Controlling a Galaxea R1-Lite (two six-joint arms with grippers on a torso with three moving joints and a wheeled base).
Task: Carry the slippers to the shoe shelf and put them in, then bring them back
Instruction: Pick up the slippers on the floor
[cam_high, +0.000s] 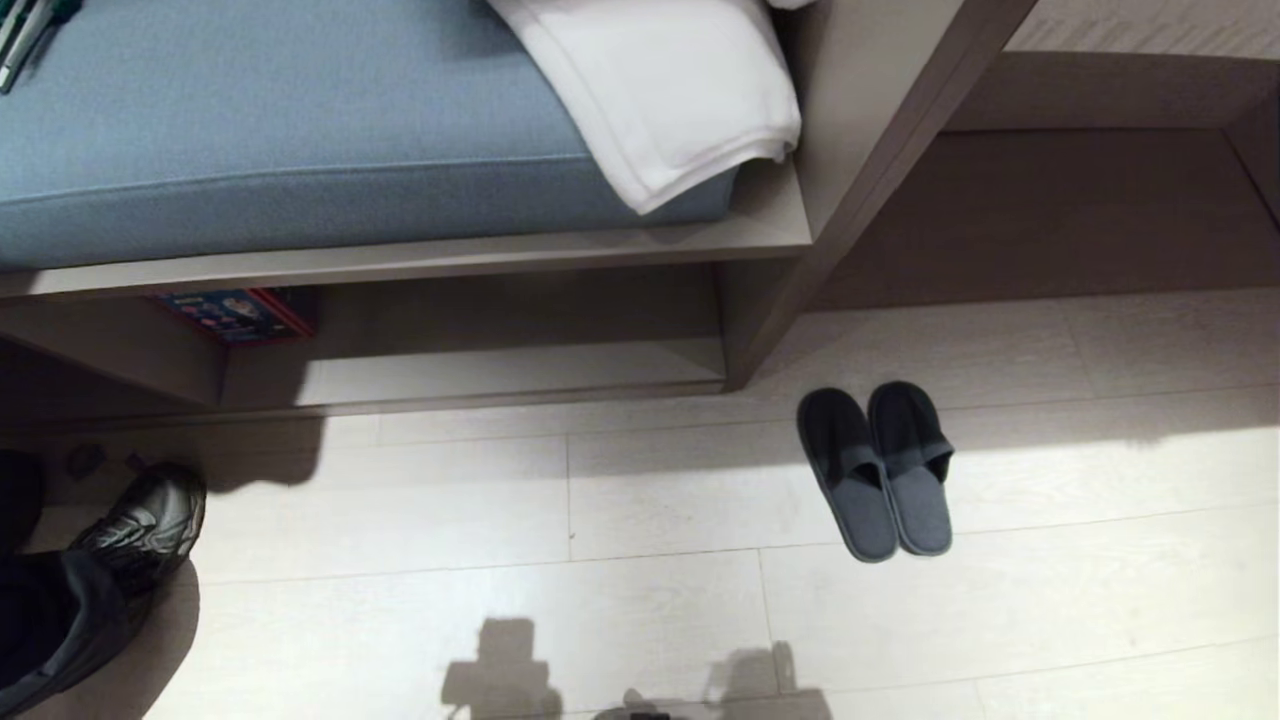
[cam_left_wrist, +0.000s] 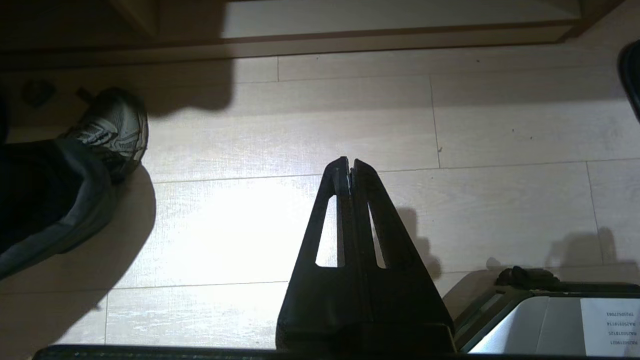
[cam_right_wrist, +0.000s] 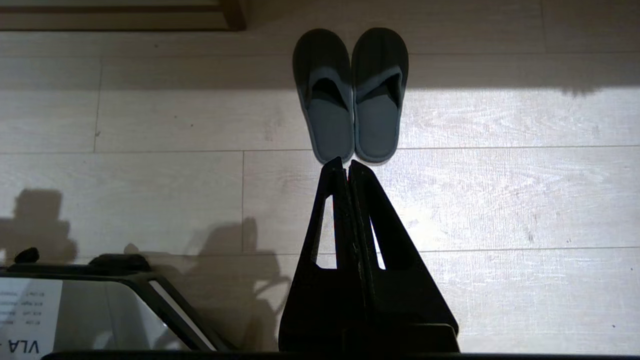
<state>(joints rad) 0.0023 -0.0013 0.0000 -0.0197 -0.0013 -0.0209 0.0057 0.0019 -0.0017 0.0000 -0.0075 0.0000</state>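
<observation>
A: What is hard to see, starting on the left?

B: A person's black shoe (cam_high: 145, 520) and dark trouser leg are cut off at the edge. Something thin up in the far left corner is cut off too, so I can't tell what it is. A white towel (cam_high: 665, 95) runs off the top, lying on a blue cushion (cam_high: 280, 130).

A: What is in the shoe shelf (cam_high: 500, 375)?

B: It sits low under the cushion. The wide part looks bare. A colorful box (cam_high: 240, 312) peeks out above its left end, half in the dark.

A: Where are the slippers (cam_high: 878, 470)?

B: On the floor (cam_high: 620, 540), side by side and touching, to the right of the shelf, toes toward the furniture.

A: And the arms?

B: Both point down over the floor. The left gripper (cam_left_wrist: 350, 162) is pinched closed with nothing in it. The right gripper (cam_right_wrist: 346, 162) is closed too, empty, with its tip near the slipper heels.
</observation>
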